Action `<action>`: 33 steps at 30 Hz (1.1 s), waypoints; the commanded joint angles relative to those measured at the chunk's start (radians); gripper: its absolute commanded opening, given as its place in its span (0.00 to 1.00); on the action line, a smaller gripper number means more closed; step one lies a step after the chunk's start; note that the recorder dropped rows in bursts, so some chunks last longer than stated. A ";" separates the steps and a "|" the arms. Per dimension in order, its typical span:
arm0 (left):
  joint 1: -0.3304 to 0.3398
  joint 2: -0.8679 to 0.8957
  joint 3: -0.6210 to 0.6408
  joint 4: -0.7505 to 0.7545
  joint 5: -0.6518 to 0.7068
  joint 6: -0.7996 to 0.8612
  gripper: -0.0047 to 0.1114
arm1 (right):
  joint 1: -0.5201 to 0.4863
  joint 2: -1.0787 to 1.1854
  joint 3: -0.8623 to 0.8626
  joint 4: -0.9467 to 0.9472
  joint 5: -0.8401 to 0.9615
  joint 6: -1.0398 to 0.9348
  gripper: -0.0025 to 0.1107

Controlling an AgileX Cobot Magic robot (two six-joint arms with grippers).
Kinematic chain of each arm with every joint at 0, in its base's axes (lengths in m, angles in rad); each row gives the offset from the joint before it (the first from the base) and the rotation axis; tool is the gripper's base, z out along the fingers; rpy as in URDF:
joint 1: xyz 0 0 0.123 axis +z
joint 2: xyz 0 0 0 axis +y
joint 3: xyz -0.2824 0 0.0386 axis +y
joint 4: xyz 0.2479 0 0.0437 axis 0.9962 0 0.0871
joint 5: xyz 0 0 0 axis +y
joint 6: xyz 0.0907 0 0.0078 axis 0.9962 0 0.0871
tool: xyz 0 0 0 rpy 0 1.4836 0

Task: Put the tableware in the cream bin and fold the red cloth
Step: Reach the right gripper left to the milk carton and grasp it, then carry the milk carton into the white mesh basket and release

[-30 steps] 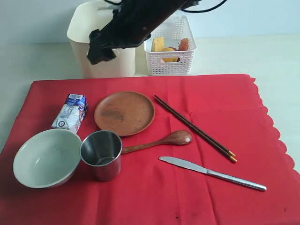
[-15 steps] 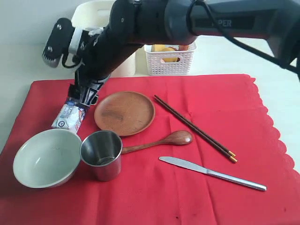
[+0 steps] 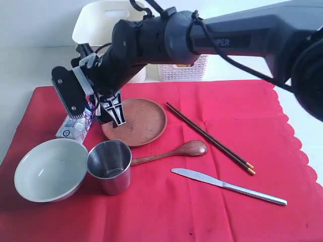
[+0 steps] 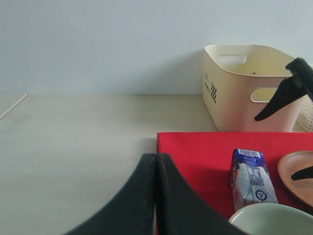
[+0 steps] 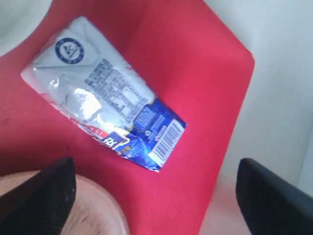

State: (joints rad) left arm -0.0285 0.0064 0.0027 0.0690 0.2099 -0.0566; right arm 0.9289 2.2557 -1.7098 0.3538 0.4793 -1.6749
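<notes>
On the red cloth [image 3: 202, 212] lie a brown wooden plate [image 3: 136, 121], a pale bowl [image 3: 50, 169], a steel cup [image 3: 110, 165], a wooden spoon [image 3: 171, 151], dark chopsticks [image 3: 209, 137] and a steel knife [image 3: 227, 185]. The cream bin [image 3: 91, 27] stands behind the cloth, partly hidden by the right arm. My right gripper [image 3: 93, 106] reaches across to the left and hangs open, one finger over the plate's [image 5: 93, 210] left edge. Nothing is between its fingers. My left gripper [image 4: 155, 196] is shut and empty beside the cloth's [image 4: 195, 156] edge, off the exterior view.
A small milk carton [image 3: 75, 126] lies on the cloth just under the right gripper [image 5: 156, 196], between plate and cloth edge. A white lattice basket [image 3: 186, 73] with food stands right of the cream bin [image 4: 239, 98]. Bare pale table surrounds the cloth.
The right arm has swung down and leftward from above the cream bin to just over the milk carton and the plate's left edge. Its jaws have stayed open. The tableware has not moved.
</notes>
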 commanded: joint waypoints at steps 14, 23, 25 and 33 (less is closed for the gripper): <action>-0.004 -0.006 -0.003 -0.002 -0.003 0.001 0.05 | 0.048 0.139 -0.045 -0.020 -0.111 -0.254 0.73; -0.004 -0.006 -0.003 -0.002 -0.003 0.001 0.05 | 0.048 0.143 -0.045 -0.018 -0.113 -0.322 0.24; -0.004 -0.006 -0.003 -0.002 -0.003 0.001 0.05 | 0.048 0.141 -0.045 -0.018 -0.121 -0.322 0.15; -0.004 -0.006 -0.003 -0.002 -0.003 0.001 0.05 | 0.048 0.093 -0.045 -0.005 -0.204 -0.310 0.02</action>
State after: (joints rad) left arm -0.0285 0.0064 0.0027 0.0690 0.2099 -0.0566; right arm 0.9786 2.3911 -1.7530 0.3408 0.3181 -1.9897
